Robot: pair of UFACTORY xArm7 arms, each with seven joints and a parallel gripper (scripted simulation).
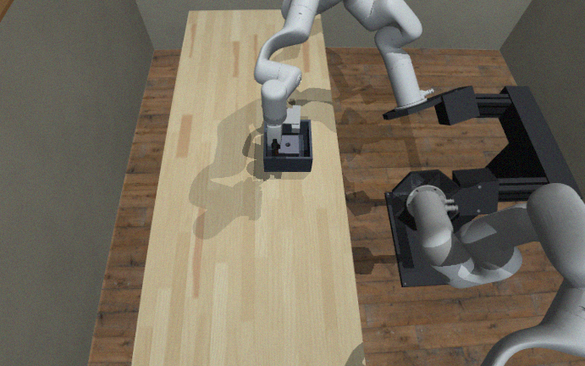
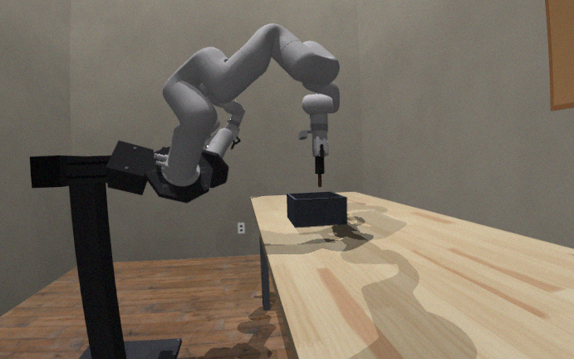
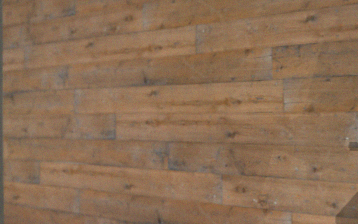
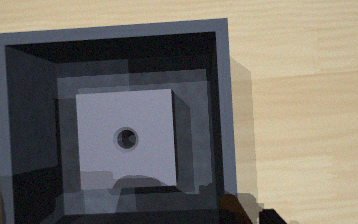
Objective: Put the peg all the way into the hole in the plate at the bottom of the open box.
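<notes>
The dark open box [image 1: 288, 164] [image 2: 317, 212] [image 4: 115, 32] stands on the table. The pale square plate [image 1: 295, 139] [image 4: 100, 115] lies on its bottom, with a round hole [image 1: 288, 144] [image 4: 126, 139] in the middle. My right gripper [image 1: 276, 145] [image 2: 319, 169] is shut on the brown peg [image 2: 319, 180] [image 4: 234, 207], which points down and hangs above the box rim in the exterior view. In the right wrist view the peg shows over the box's right wall, to the lower right of the hole. My left gripper [image 2: 235, 142] is open and empty, away from the table.
The box walls [image 4: 232, 150] rise around the plate. The wooden table [image 1: 257, 273] [image 2: 414, 268] extends around the box. The left arm [image 1: 480, 254] stays over the floor beside the table. The left wrist view shows the wooden floor [image 3: 180, 100] and part of the dark stand at the lower right.
</notes>
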